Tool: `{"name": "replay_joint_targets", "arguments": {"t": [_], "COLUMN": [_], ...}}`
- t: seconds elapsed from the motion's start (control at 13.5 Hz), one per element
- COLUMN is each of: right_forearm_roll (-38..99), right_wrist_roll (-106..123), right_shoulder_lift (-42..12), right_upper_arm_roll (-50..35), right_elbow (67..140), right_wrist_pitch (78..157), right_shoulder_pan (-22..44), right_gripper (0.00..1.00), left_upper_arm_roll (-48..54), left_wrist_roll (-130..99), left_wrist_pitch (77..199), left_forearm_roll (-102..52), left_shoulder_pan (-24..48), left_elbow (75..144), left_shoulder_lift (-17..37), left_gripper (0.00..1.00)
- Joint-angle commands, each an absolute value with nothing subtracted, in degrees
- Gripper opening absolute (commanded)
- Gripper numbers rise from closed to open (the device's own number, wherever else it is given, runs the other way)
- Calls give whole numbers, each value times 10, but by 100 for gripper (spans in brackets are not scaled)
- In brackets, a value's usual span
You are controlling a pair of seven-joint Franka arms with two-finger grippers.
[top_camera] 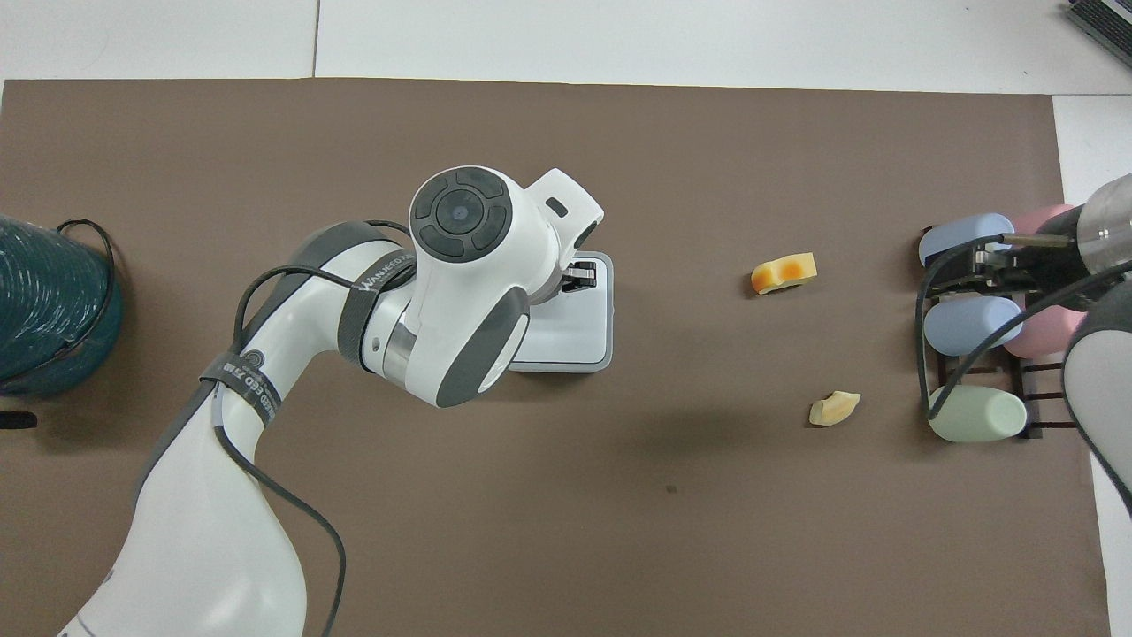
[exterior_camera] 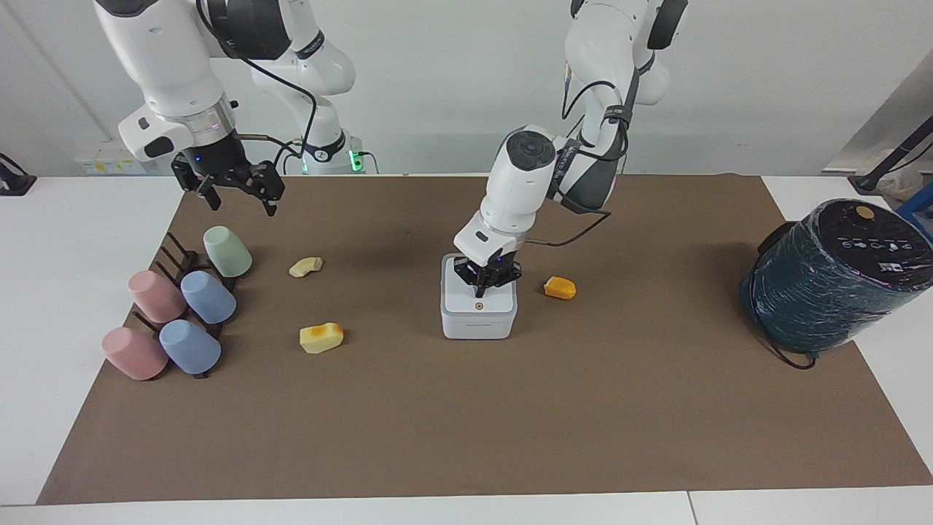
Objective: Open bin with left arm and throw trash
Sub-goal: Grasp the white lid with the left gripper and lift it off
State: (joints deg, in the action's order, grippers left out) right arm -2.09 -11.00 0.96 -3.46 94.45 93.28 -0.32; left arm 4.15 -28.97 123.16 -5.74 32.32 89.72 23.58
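The bin is a small white square box mid-mat, lid down, with a round brown button on the lid. My left gripper is shut, its tips pointing down at the lid just above the button; contact is unclear. From overhead, that gripper covers the button, and part of the bin shows. An orange lump lies beside the bin toward the left arm's end. Toward the right arm's end lie a yellow block and a pale cream lump. My right gripper hangs open over the mat by the cups.
A dark rack with several pastel cups stands at the right arm's end. A large dark teal wrapped cylinder sits at the left arm's end. In the overhead view the left arm hides the orange lump.
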Motion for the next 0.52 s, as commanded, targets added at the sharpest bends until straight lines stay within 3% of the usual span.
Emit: {"name": "replay_joint_targets", "arguments": {"t": [0.0, 0.44], "right_forearm_roll": [-19, -18], "right_wrist_roll": [-95, -95], "right_shoulder_lift": [11, 11], "right_upper_arm_roll": [-38, -45], "right_elbow": [944, 946], "right_wrist_pitch": [926, 911], "right_shoulder_pan": [-8, -3], "right_gripper": [100, 100], "left_upper_arm_roll": [32, 31], "left_wrist_roll": [-294, -293], "left_wrist_pitch": [1259, 1250], "left_forearm_roll": [-58, -44], "left_shoulder_pan": [334, 338], "left_elbow": [888, 890], "left_shoulder_lift": [254, 260], "left_gripper": [0, 0]}}
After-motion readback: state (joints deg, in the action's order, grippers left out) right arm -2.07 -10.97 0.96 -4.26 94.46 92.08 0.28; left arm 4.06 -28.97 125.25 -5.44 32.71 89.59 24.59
